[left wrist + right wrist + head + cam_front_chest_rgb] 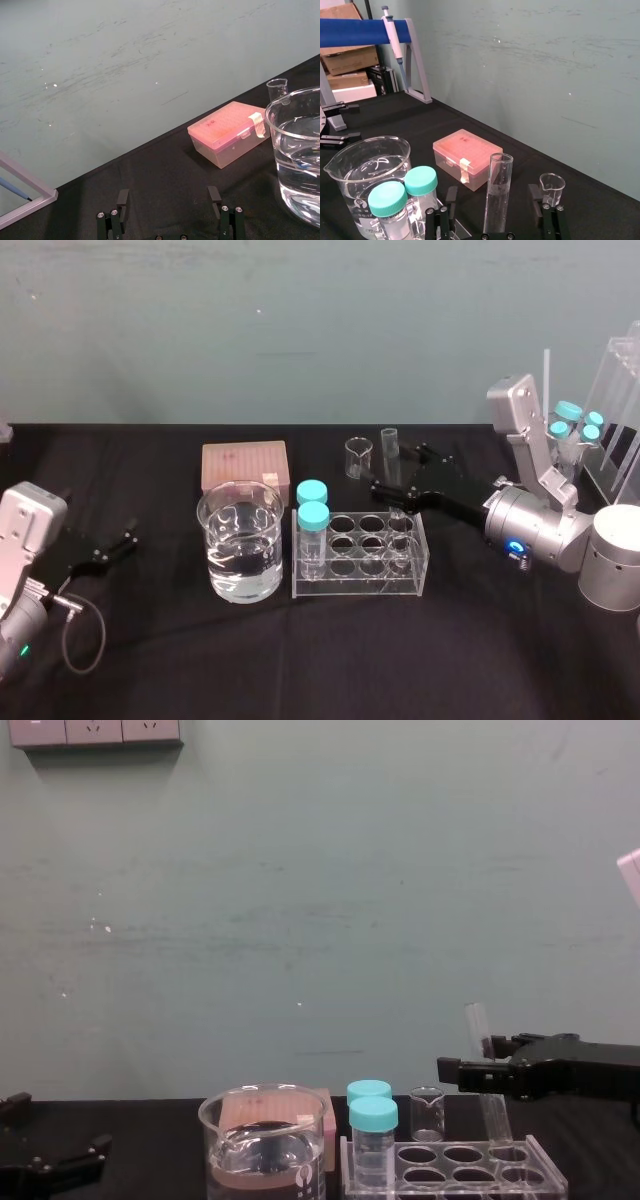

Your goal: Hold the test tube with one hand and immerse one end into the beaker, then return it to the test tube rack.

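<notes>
The test tube (388, 446) stands upright in a far right hole of the clear test tube rack (360, 586), its open top well above the plate. My right gripper (400, 469) reaches in from the right with a finger on each side of the tube. In the right wrist view the test tube (499, 185) has a gap to each of the fingers (451, 197), so the right gripper is open around it. Left of the rack sits the beaker (240, 540), partly filled with clear liquid. Far left on the table, my left gripper (112, 546) rests open with nothing between its fingers.
Two teal-capped vials (312, 512) stand in the rack's left end. Behind the beaker lies a pink tip box (244, 466), and a tiny beaker (358, 457) sits just behind the rack. A stand with more vials (575, 421) is at the far right.
</notes>
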{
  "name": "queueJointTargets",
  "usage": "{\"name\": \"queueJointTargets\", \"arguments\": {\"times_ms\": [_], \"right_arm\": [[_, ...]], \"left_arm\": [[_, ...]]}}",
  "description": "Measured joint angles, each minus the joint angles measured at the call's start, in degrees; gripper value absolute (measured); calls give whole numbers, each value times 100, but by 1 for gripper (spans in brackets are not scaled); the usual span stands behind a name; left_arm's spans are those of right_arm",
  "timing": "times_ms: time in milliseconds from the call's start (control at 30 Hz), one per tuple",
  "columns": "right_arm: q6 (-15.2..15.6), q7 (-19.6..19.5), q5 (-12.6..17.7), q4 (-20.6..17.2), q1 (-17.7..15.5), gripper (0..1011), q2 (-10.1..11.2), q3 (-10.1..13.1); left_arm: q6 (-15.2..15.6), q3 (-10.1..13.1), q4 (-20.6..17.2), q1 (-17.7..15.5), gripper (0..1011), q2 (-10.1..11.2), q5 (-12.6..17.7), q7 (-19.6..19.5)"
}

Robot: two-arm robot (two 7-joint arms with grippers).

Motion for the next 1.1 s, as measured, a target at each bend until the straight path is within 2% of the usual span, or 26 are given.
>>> {"name": "queueJointTargets", "arguments": {"times_ms": [233, 333, 433, 467, 633, 667, 800, 1100], "right_arm": [[8, 0, 10, -2, -3, 735, 0, 6], [11, -1, 14, -3, -5, 609, 0, 9], [12, -1, 18, -5, -6, 549, 0, 11], [13, -2, 19, -5, -7, 488, 0, 12], [17, -3, 23, -7, -9, 343, 0, 14], [18, -3, 24, -8, -9, 282, 0, 14], [18, -2, 29, -10, -9, 226, 0, 14], [-7, -1, 43, -8, -21, 226, -11, 35]], "left_arm": [[0, 0, 0, 0, 1000, 0, 0, 0], [0, 0, 0, 0, 1000, 0, 0, 0], [0, 0, 0, 0, 1000, 0, 0, 0], [0, 0, 0, 0, 1000, 0, 0, 0], [0, 0, 0, 0, 1000, 0, 0, 0], [0, 0, 0, 0, 1000, 0, 0, 0], [0, 0, 0, 0, 1000, 0, 0, 0], [0, 0, 0, 0, 1000, 0, 0, 0]]}}
